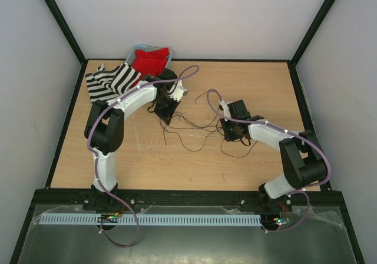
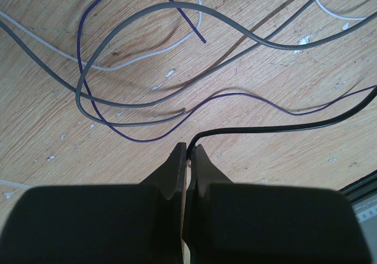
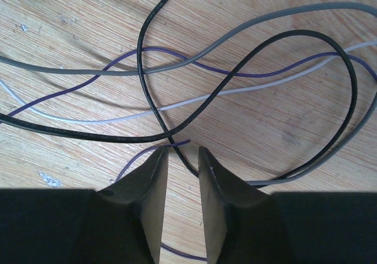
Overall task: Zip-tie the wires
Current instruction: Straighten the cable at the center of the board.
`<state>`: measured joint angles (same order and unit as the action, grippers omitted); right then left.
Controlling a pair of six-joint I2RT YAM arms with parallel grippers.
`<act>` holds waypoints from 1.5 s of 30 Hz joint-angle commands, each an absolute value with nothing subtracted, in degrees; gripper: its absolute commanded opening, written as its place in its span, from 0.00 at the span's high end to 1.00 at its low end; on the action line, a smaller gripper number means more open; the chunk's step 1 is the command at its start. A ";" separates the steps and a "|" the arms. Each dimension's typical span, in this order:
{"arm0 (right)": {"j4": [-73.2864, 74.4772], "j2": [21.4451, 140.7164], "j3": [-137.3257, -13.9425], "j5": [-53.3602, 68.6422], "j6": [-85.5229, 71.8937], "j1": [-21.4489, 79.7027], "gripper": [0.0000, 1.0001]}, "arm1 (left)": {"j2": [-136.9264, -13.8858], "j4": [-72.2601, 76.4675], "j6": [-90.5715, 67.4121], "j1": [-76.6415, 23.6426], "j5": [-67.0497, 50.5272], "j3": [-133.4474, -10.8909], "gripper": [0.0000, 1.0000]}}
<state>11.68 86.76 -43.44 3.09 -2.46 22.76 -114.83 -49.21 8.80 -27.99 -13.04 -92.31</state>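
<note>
The wires (image 1: 194, 131) lie loose on the wooden worktop (image 1: 147, 164), in curls at the middle, between the two arms. The left pincer (image 2: 188, 150) is pressed together and pinches the end of a black wire (image 2: 283, 127) at its tips; grey, purple and pale strands lie just in front of it. The right pincer (image 3: 183, 155) stands spread, low over the strands, and a black and a purple strand pass under the gap between its jaws.

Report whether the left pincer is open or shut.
Shut. The left pincer has jaws pressed together, pinching the end of a black wire.
</note>
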 commanded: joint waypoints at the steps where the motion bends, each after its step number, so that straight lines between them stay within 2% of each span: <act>1: 12.94 88.02 -42.20 0.68 -1.94 23.87 0.69 | -113.66 -50.86 8.88 -28.06 -12.70 -93.68 1.00; 4: 13.20 87.55 -42.35 0.21 -1.91 24.15 0.81 | -113.88 -50.87 8.94 -28.06 -12.36 -93.65 1.00; 13: 13.83 78.83 -42.57 -1.17 -3.06 24.13 0.95 | -114.63 -50.89 8.93 -27.27 -12.43 -93.77 1.00; 20: 16.24 71.79 -43.48 -7.69 -4.81 21.48 1.00 | -114.96 -50.85 8.16 -26.34 -11.58 -93.78 1.00; 25: 16.63 70.22 -43.72 -5.93 -5.39 15.57 1.00 | -115.32 -51.14 7.54 -26.10 -8.29 -93.69 1.00; 29: 15.69 68.16 -43.95 1.12 -4.56 13.18 1.00 | -115.80 -51.20 7.42 -26.08 -7.73 -93.99 1.00; 34: 15.56 69.96 -42.84 5.74 -3.81 15.01 0.55 | -116.20 -51.33 7.20 -26.07 -8.97 -94.24 1.00; 35: 15.34 70.71 -42.57 6.45 -3.78 15.66 0.51 | -116.19 -51.27 7.18 -26.09 -8.98 -94.22 1.00; 45: 8.37 75.86 -39.05 10.65 -5.26 21.51 0.44 | -115.85 -51.27 7.19 -26.67 -8.98 -94.22 1.00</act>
<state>12.12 73.95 -40.42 8.51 -4.45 20.51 -115.33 -49.67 7.40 -26.37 -8.93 -92.75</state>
